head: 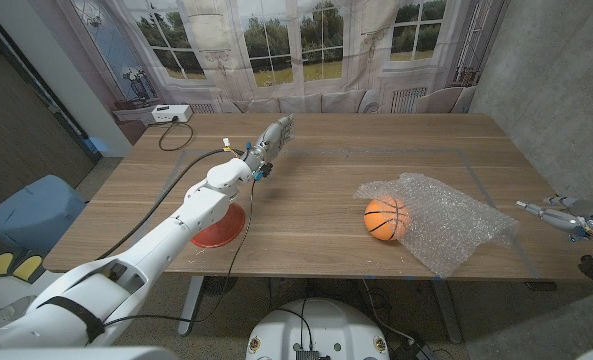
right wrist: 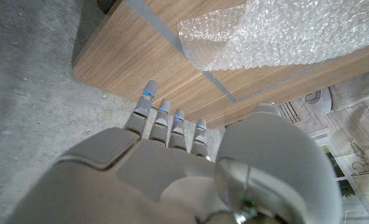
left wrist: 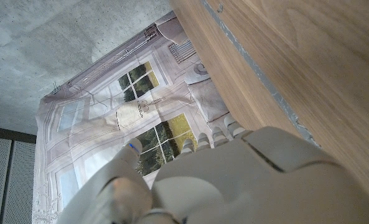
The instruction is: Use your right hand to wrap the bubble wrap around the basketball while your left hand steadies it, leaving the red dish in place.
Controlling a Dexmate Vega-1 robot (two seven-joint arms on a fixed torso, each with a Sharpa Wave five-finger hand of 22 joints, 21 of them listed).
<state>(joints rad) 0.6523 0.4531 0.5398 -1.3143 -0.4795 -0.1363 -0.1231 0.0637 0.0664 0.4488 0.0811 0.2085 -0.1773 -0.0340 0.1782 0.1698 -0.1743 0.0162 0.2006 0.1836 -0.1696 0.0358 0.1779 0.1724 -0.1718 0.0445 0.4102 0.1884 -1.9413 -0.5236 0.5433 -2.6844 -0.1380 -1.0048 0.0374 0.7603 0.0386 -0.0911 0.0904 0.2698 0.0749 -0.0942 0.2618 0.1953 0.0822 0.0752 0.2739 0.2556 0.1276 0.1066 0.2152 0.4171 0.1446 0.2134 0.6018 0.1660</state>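
Red dish: round red plastic dish (head: pixel 219 229) near the front edge of the wooden table (head: pixel 316 160), left of centre, partly hidden under our left forearm; we leave it alone.
Ball: orange rubber basketball with black seams (head: pixel 386 217), front-right part of the table, partly covered by the wrap's left end, well apart from the dish.
Wrap: clear crinkled bubble wrap sheet (head: pixel 446 215), spread over the right side of the ball and to its right, one side bunched up behind it, far corner near the table's right edge. The right wrist view shows that corner (right wrist: pixel 277 37) lying loose on the wood.
Right hand: right hand (head: pixel 561 215) hangs off the table's right side, just beyond the wrap's corner, fingers (right wrist: pixel 172 121) straight and apart, holding nothing, touching nothing.
Left hand: left hand (head: pixel 271 137) hovers further back over the table's middle-left, fingers stretched out, empty, well apart from the ball.
Handling, our guess: wrap is very light, soft, floppy, springs back and slides on wood; ball is light but rolls at any nudge, grippy skin.
Where to hold, our guess: pinch the wrap's free right edge or corner, lift it over the ball; left palm against the ball's bare left side.
Progress: wrapping not begun, ball unsteadied.
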